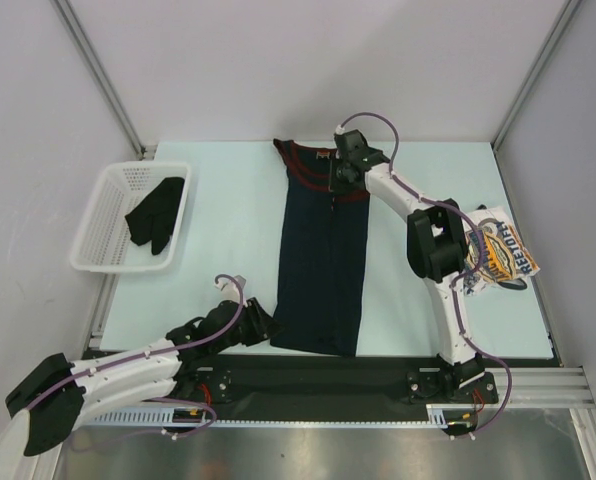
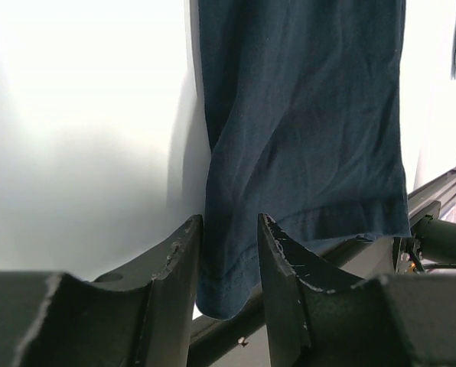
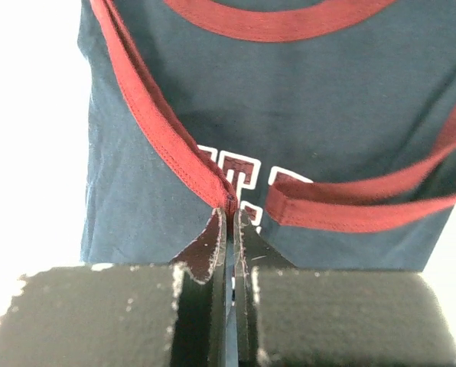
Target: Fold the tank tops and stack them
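Nearest us, at the worktop's front edge, runs the dark metal rail (image 1: 378,375) that carries both arm bases. Just past it the left gripper (image 1: 263,325) lies low at the near left corner of the navy tank top (image 1: 318,260). In its wrist view we see the left gripper's fingers (image 2: 178,260) apart, with the hem corner hanging loose in the gap between them.

The worktop (image 1: 228,230) is a pale, smooth sheet, framed by plain grey-white walls (image 1: 308,60) with metal posts in the corners. The navy tank top lies flat in a long narrow strip down the middle, hem near us and neck at the far end.

To the right, partly under the right arm, we see the white tank top (image 1: 498,250) bunched up. Its orange-yellow and black print faces up, but we cannot read the letters.

At the left sits a white mesh basket (image 1: 98,215) holding a dark cloth (image 1: 156,215).

Farthest off, the right gripper (image 1: 340,175) is clamped on the navy tank top's dark-red trim by the armhole. Close by is a logo (image 3: 243,172) of white-edged block letters, half covered by a strap and unreadable.
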You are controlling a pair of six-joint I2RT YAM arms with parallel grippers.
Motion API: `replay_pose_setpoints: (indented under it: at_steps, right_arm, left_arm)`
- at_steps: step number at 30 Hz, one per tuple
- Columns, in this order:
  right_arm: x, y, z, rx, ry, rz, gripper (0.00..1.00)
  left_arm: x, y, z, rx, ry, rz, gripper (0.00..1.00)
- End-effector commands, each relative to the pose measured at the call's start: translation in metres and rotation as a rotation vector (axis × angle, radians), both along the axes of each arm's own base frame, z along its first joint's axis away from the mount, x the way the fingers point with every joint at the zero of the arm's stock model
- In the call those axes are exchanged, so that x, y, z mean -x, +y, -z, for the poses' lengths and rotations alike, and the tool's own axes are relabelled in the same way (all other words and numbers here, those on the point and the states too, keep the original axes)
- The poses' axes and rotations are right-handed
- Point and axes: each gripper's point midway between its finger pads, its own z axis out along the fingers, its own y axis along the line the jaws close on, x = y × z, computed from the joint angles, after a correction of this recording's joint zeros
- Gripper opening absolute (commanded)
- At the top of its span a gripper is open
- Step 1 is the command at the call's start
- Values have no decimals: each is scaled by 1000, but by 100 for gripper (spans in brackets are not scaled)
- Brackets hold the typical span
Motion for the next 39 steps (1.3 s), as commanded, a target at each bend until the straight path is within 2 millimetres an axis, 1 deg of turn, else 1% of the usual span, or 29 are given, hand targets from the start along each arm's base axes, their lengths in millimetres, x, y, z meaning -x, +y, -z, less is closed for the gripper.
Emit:
replay_pose_setpoints:
  at_steps: [1, 3, 9, 12, 15, 17, 19, 21, 22, 24, 25, 27, 31, 33, 34, 36, 37, 38, 39]
  right_arm:
    - [-6, -17, -28, 6, -54, 63, 0]
    - [-7, -24, -27, 4, -46, 88, 0]
    - [-8, -43, -11, 13, -3, 136, 0]
    - [-10, -51, -4, 16, 9, 155, 0]
    - [-11, -53, 0, 12, 14, 160, 0]
    - [-11, -58, 7, 22, 27, 169, 0]
    - [-11, -63, 9, 35, 37, 189, 0]
    - [-5, -66, 14, 43, 53, 195, 0]
    - [-3, -64, 15, 37, 54, 191, 0]
    - [-4, -61, 14, 13, 36, 186, 0]
    - [-1, -61, 20, 13, 49, 183, 0]
    - [0, -60, 26, 15, 62, 181, 0]
    - [-1, -60, 28, 10, 69, 183, 0]
    - [-1, -61, 25, 9, 65, 186, 0]
    - [-2, -61, 22, 4, 60, 184, 0]
    - [-3, -61, 16, 1, 50, 186, 0]
    - [-4, -61, 13, 0, 45, 187, 0]
    - [-5, -62, 6, -4, 34, 190, 0]
    - [-5, -62, 2, -6, 26, 189, 0]
  left_arm:
    - [37, 50, 68, -211, 140, 5, 42]
    - [37, 49, 68, -211, 143, 5, 42]
    - [38, 49, 69, -208, 149, 8, 43]
    - [40, 50, 71, -210, 155, 11, 43]
    - [42, 51, 73, -213, 163, 15, 43]
    - [43, 51, 74, -215, 167, 14, 43]
    - [43, 51, 74, -218, 169, 14, 43]
    - [44, 50, 74, -214, 169, 17, 43]
    - [44, 50, 74, -213, 169, 16, 43]
    - [44, 51, 74, -215, 170, 17, 44]
    - [44, 50, 74, -214, 171, 18, 45]
    - [46, 52, 76, -220, 181, 21, 45]
    - [53, 53, 80, -224, 203, 30, 45]
    - [52, 47, 77, -196, 193, 33, 44]
    - [53, 48, 77, -195, 194, 35, 43]
    - [54, 46, 76, -184, 194, 34, 35]
    - [55, 46, 77, -185, 195, 38, 29]
    - [55, 45, 75, -179, 191, 39, 17]
    - [55, 44, 74, -173, 191, 41, 10]
